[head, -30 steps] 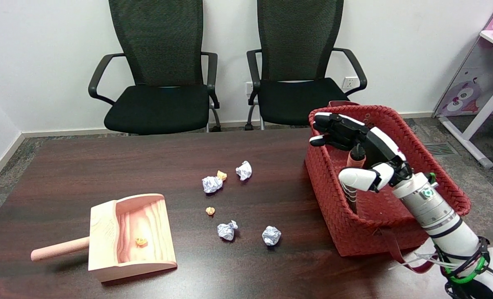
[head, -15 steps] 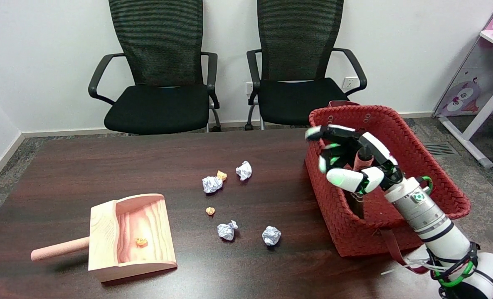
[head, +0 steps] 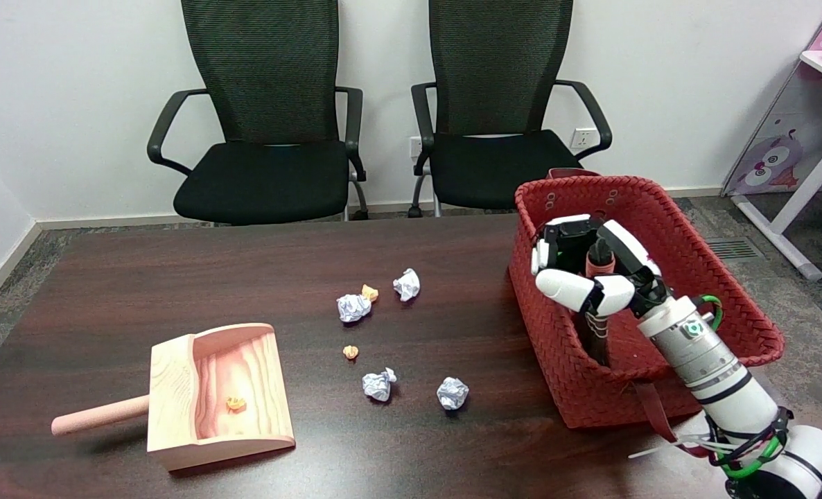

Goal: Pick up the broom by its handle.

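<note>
The right arm reaches up from the lower right, its hand [head: 591, 267] inside the red woven basket [head: 702, 249] on the tabletop [head: 452, 333]. The fingers [head: 567, 239] and thumb curl around the broom handle [head: 598, 260], which stands upright in the basket, gripping it near its top.

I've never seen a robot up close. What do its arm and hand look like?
The right hand is black and white, with white-tipped fingers. The arm is a white tube with a silver wrist section, a small green light, black bands, and green and black cables near its base.
</note>
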Available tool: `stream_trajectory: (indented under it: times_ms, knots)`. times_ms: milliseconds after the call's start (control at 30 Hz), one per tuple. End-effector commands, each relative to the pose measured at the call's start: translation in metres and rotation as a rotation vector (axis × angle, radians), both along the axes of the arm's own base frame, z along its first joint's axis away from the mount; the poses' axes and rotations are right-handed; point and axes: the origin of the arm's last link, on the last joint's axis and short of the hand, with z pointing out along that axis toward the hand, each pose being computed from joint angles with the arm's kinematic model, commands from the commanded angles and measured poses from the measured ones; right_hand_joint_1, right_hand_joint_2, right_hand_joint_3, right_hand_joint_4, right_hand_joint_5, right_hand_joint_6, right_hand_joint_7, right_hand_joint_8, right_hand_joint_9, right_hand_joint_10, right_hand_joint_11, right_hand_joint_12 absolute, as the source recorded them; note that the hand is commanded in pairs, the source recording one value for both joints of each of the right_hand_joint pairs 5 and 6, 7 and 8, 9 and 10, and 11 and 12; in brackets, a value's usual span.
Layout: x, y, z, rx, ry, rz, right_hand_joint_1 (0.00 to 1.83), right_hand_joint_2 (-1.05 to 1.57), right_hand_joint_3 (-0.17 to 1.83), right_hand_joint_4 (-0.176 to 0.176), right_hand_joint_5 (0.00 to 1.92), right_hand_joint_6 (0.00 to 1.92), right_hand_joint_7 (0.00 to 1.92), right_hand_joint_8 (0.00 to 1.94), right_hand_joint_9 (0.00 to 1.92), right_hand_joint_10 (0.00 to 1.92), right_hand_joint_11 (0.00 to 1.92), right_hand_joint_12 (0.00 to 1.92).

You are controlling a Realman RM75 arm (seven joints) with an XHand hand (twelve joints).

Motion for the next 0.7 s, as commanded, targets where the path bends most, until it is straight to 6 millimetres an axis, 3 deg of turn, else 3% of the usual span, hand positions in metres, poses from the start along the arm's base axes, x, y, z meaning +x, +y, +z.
stream_trajectory:
  times_ms: [33,67,100,133,200,233,300,467,700]
  knots:
    - [0.0017,-0.0030,-0.0009,-0.028,0.002,0.005,0.91,0.31,0.85,0.107,1.14,1.14,1.14,1.14,1.61,1.61,1.91,1.91]
    - [0.0021,-0.0034,-0.0012,-0.027,0.001,0.006,0.91,0.30,0.86,0.008,1.11,1.11,1.11,1.11,1.60,1.60,1.89,1.89]
    - [0.0021,-0.0036,-0.0015,-0.027,0.000,0.006,0.91,0.30,0.87,-0.001,1.10,1.10,1.10,1.10,1.59,1.59,1.88,1.88]
    - [0.0023,-0.0038,-0.0019,-0.026,0.000,0.007,0.91,0.30,0.88,-0.086,1.07,1.07,1.07,1.07,1.56,1.56,1.84,1.84]
    - [0.0026,-0.0039,-0.0024,-0.024,0.001,0.008,0.89,0.29,0.89,-0.164,1.05,1.05,1.05,1.05,1.50,1.50,1.77,1.77]
    - [0.0024,-0.0038,-0.0027,-0.023,0.001,0.008,0.89,0.29,0.89,-0.176,1.03,1.03,1.03,1.03,1.46,1.46,1.70,1.70]
    - [0.0026,-0.0041,-0.0029,-0.022,0.002,0.009,0.90,0.28,0.91,-0.176,0.99,0.99,0.99,0.99,1.21,1.21,1.45,1.45]
    - [0.0036,-0.0038,-0.0028,-0.023,-0.002,0.015,0.91,0.23,0.94,-0.176,0.73,0.73,0.73,0.73,0.85,0.85,1.29,1.29]
    - [0.0090,-0.0066,-0.0056,-0.011,-0.001,0.036,0.91,0.18,0.97,-0.176,0.44,0.44,0.44,0.44,0.73,0.73,1.18,1.18]
